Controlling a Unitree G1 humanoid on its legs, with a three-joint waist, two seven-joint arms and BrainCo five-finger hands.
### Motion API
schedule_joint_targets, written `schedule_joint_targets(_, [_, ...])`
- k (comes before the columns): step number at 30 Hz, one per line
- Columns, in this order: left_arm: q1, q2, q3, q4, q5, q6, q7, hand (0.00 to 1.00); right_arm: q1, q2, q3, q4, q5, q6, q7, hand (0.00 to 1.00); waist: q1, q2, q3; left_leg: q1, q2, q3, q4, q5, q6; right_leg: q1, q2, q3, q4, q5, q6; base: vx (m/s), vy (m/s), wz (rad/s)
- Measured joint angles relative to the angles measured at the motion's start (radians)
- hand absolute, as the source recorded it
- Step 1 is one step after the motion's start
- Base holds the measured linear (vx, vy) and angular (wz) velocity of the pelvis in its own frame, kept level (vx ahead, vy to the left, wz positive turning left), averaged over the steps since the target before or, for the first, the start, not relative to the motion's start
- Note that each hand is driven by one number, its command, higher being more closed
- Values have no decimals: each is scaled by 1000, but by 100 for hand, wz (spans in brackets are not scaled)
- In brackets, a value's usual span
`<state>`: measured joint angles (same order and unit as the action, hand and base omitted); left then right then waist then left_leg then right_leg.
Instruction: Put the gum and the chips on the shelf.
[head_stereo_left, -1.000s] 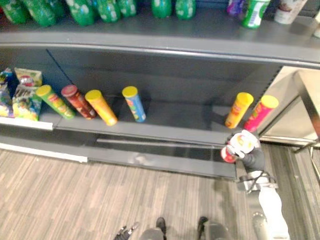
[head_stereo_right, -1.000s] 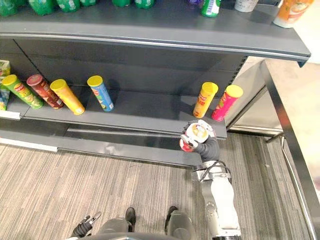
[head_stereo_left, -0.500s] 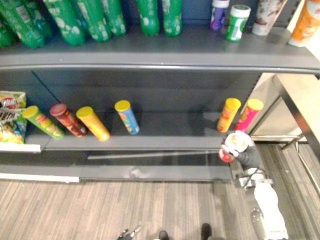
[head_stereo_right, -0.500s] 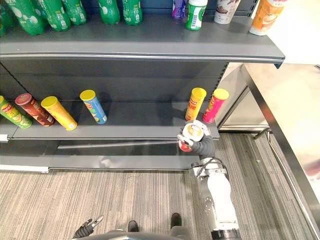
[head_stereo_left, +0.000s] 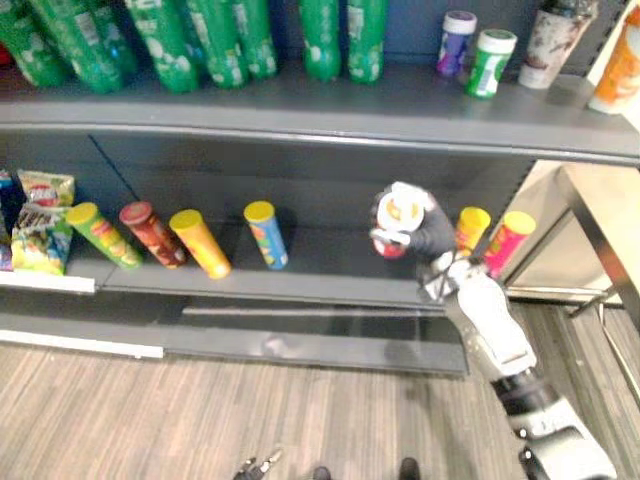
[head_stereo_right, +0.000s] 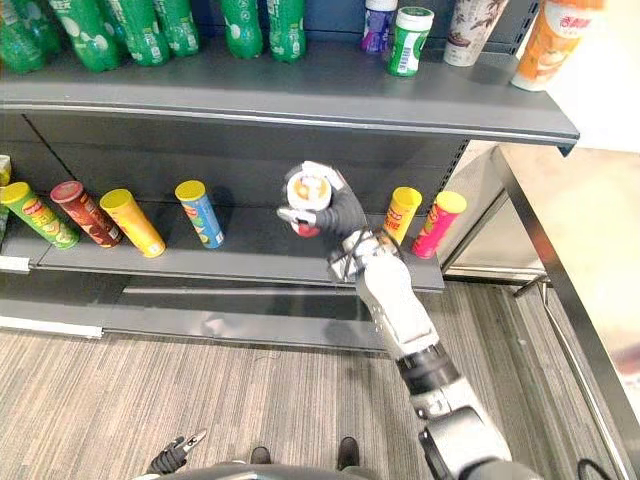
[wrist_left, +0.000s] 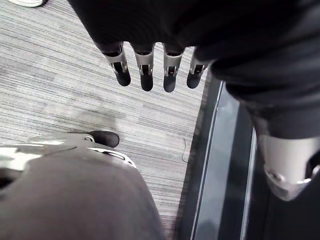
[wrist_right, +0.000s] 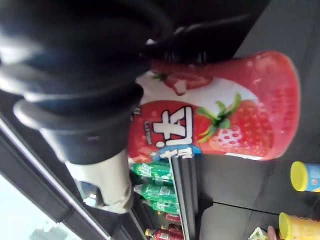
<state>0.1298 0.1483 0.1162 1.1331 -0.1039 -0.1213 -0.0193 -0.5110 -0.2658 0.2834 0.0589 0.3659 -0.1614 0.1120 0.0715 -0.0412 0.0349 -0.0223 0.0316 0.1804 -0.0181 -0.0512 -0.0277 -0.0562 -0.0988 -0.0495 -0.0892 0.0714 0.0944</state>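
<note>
Gum bottle, red plastic with strawberry print and a white cap (head_stereo_left: 397, 224), is clamped in the right hand (head_stereo_left: 432, 233), fingers curled round it! It hangs before the dark grey lower shelf board (head_stereo_left: 330, 268), over the bare stretch between the blue chip can (head_stereo_left: 266, 235) and the yellow chip can (head_stereo_left: 471, 228). A second ago it sat low by that board's front right corner; now it's higher and further left. Down by the floor, the left hand (wrist_left: 146, 65) dangles with straight fingers.
</note>
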Motion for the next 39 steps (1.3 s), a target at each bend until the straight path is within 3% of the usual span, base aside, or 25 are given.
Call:
schedule_joint_targets(4, [1,3,9,-2,-5,1,13,0,-141,-13,-1,46,11,8,-42,100,16,-13,-3,9,0,-6,-17,15,1,8,1,-6,-3,3,-2,-68,-27,5])
schedule_joint_targets(12, [23,2,42,-22,-11,16,14,0,-394,-74,-15,178,40,12,-87,100,18,-31,-1,28,1,-20,-69,46,0,6,7,-15,0,5,-5,-31,-18,4])
schedule_joint_targets(19, [22,4,41,-29,-12,16,14,0,-630,-126,-103,391,74,19,-168,100,19,-38,4,30,2,-15,-71,50,-1,5,10,-12,-3,5,-5,3,-3,-1])
schedule_joint_targets(25, [8,9,36,-30,-15,16,14,0,-690,-134,-176,543,70,34,-201,100,21,-42,32,37,6,-1,-74,49,-2,5,14,1,-4,8,-9,-5,-13,-6])
schedule_joint_targets(32, [-18,9,26,-30,-50,16,14,0,-702,-136,-269,670,26,85,-216,100,24,-36,69,32,12,-1,-74,49,-3,4,21,0,-12,10,-11,-5,-3,0])
schedule_joint_targets(39, [-29,11,-3,-40,-50,14,15,0,-747,-136,-352,765,22,95,-226,100,25,-23,87,31,17,-2,-73,46,-6,4,26,0,-15,10,-12,0,0,0])
